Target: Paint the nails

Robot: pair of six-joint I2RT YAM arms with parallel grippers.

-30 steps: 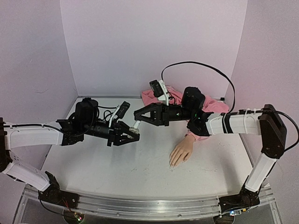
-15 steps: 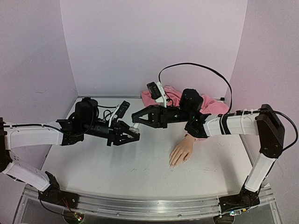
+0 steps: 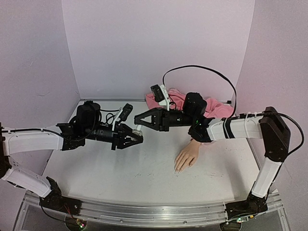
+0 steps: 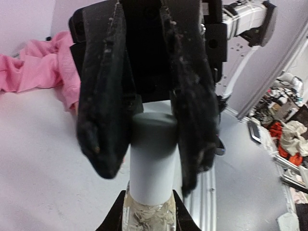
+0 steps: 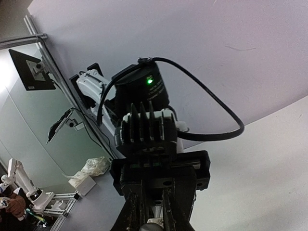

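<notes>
Top external view puts the left gripper (image 3: 136, 140) left of centre, raised above the tabletop (image 3: 120, 178). Its fingers are clamped on the body of a small clear bottle (image 4: 149, 216). We judge it is held aloft so the other arm can work on it.

Left wrist view shows the bottle's white cap (image 4: 153, 163) poking out of that grip. The right gripper (image 3: 137, 122) reaches in from the right, its two dark fingers (image 4: 103, 120) closed against either side of the cap. We read this pairing as an uncapping step: one arm anchors the glass and the other takes the cap. The cap probably carries the brush, though no brush is visible.

Right wrist view adds little beyond its own fingers drawn together.

Further right and nearer, the mannequin hand (image 3: 188, 155) lies palm down on the tabletop, well apart from the bottle. Its nails (image 3: 177, 168) point near-left, unpainted as far as we can tell. Its pink sleeve (image 3: 219, 108) trails to the far right, under the right arm.
</notes>
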